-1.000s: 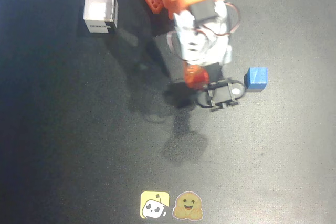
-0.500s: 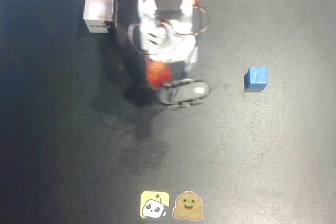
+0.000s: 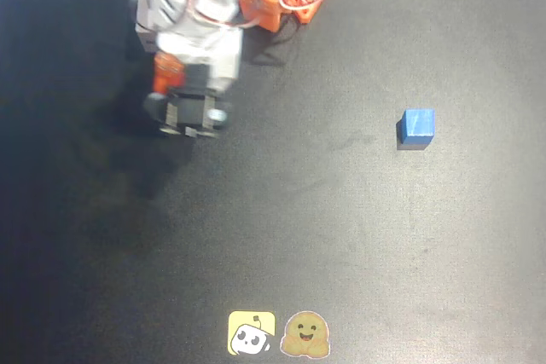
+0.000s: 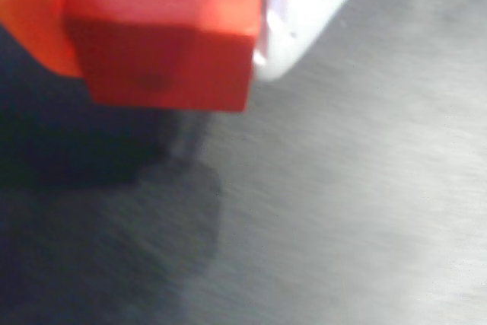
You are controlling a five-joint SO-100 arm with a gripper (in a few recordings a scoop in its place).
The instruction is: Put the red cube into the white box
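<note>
- In the overhead view the orange-and-white robot arm covers most of the small white open-topped box [image 3: 145, 8] at the top left; only part of its wall shows beside the arm.
- The wrist view is blurred, and the picture's top edge cuts off the small solid red cube [image 4: 169, 39].
- The red cube has plain faces, the lower one in shade, and hangs above the dark matte table [image 4: 365, 211].
- The gripper [image 4: 163, 17] is clamped on the cube, an orange finger [image 4: 30, 13] at its left and a white finger [image 4: 304, 5] at its right.
- A small blue cube [image 3: 417, 126] sits on the table, well apart to the right.
</note>
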